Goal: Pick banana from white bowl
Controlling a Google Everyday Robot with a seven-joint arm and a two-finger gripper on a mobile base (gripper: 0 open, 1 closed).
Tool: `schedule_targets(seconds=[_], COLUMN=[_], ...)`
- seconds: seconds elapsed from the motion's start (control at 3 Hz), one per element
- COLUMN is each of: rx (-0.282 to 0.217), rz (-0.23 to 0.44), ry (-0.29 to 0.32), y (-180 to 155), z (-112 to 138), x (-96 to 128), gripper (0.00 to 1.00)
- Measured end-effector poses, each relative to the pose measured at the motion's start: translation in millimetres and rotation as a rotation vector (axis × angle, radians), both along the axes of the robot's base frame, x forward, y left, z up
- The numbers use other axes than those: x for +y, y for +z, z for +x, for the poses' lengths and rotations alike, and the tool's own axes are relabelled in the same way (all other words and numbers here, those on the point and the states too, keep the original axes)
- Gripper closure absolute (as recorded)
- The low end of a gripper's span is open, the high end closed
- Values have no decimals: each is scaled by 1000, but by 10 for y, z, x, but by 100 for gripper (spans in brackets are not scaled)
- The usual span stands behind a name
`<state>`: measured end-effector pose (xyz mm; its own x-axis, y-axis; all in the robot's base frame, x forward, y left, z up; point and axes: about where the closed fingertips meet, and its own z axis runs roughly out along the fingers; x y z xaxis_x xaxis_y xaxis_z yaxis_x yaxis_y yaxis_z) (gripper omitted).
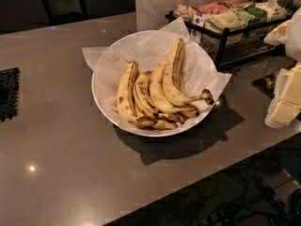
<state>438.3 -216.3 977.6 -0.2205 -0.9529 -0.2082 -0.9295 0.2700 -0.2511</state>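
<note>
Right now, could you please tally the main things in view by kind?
Bananas: 5 discernible, the longest banana on top
White bowl: 1
Wire rack: 1
Black mat: 1
Hand: 1, at the right edge, clear of the bowl
Total: 9

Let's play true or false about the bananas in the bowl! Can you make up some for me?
1. The bananas lie in a white bowl lined with paper. True.
2. The pincer holds the long banana. False: the pincer is at the right edge, apart from the bowl, and the banana lies on the pile.
3. The bowl sits on the floor. False: it sits on the grey counter.
4. A black rack of wrapped snacks stands behind the bowl. True.
</note>
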Motion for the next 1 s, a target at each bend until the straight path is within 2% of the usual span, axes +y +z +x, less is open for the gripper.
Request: schedule_targets(seconds=[0.67,1.0], rx=[-10,-22], rz=[3,39], ry=[14,70], y=[31,95], z=[19,103], x=[36,171], gripper=[0,0])
